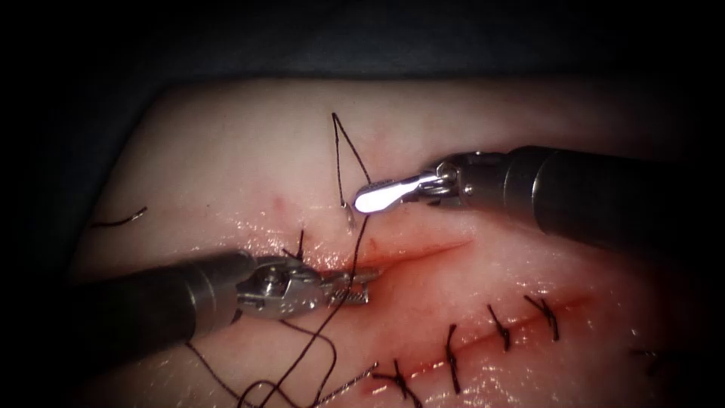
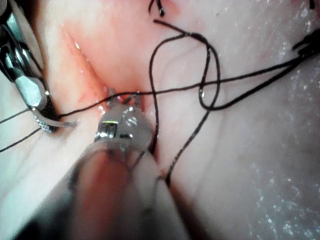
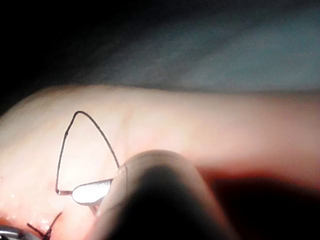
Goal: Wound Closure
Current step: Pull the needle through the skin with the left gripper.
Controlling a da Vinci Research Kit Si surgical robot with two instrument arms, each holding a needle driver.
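My right tool [image 1: 364, 200] is shut on the thread, with the curved needle [image 1: 350, 219] dangling beside the jaws. The needle hangs free of the tissue [image 1: 226, 166], just beyond the upper edge of the open cut [image 1: 423, 253]. In the left wrist view the needle [image 2: 65, 122] shows as a short pale stub beside the right tool [image 2: 45, 125]. Dark thread [image 1: 336, 151] rises from the needle to a peak, comes back down into the right jaws and runs over the cut. My left tool [image 1: 355, 287] stands open at the cut's left end, holding nothing; thread crosses its jaws [image 2: 122, 96].
A second cut [image 1: 483, 344] at the lower right is closed with several dark stitches. Slack thread [image 2: 210, 65] lies looped on the tissue in front of the left tool. A short knot end [image 1: 300, 245] stands beside the open cut. A cut thread piece [image 1: 121, 219] lies far left.
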